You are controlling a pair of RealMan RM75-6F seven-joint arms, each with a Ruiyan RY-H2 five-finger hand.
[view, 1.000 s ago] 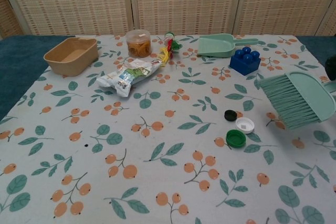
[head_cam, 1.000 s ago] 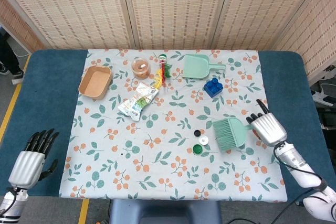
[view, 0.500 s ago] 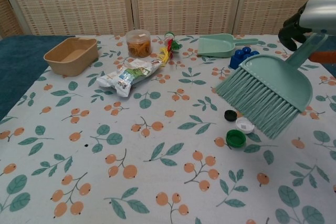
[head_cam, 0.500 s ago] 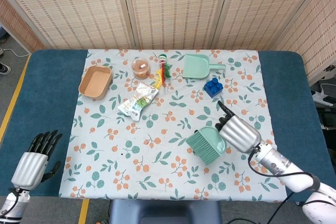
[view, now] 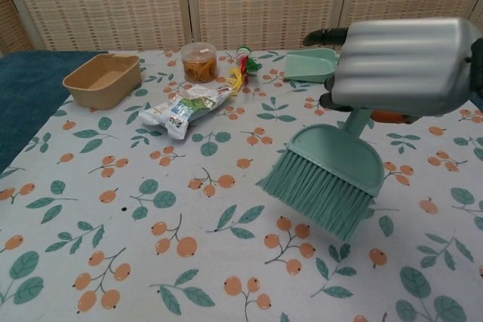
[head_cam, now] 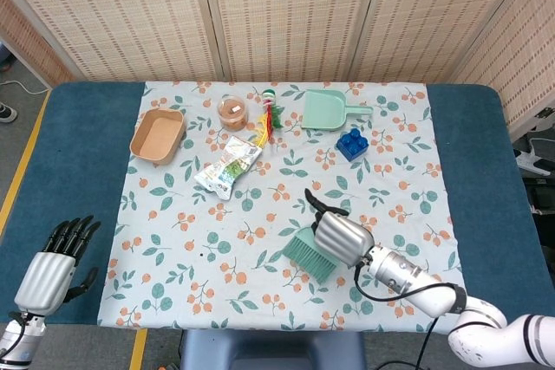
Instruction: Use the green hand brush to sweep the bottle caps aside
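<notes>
My right hand (head_cam: pixel 340 238) grips the handle of the green hand brush (head_cam: pixel 305 251) over the middle front of the flowered tablecloth. In the chest view the same hand (view: pixel 404 65) fills the upper right. There the brush (view: pixel 324 182) hangs below it, bristles slanting down toward the cloth. No bottle caps show in either view; the brush and hand cover the spot where they lay. My left hand (head_cam: pixel 52 270) stays off the table's front left corner, fingers apart, holding nothing.
At the back of the cloth stand a tan bowl (head_cam: pixel 158 135), an orange jar (head_cam: pixel 231 113), a snack packet (head_cam: pixel 228 165), a green dustpan (head_cam: pixel 328 110) and a blue block (head_cam: pixel 351 143). Blue table surface (head_cam: pixel 78 153) borders the cloth on both sides.
My right hand has carried the brush leftward from the right edge across the cloth and over the caps, which have gone out of sight. The left hand has barely moved.
</notes>
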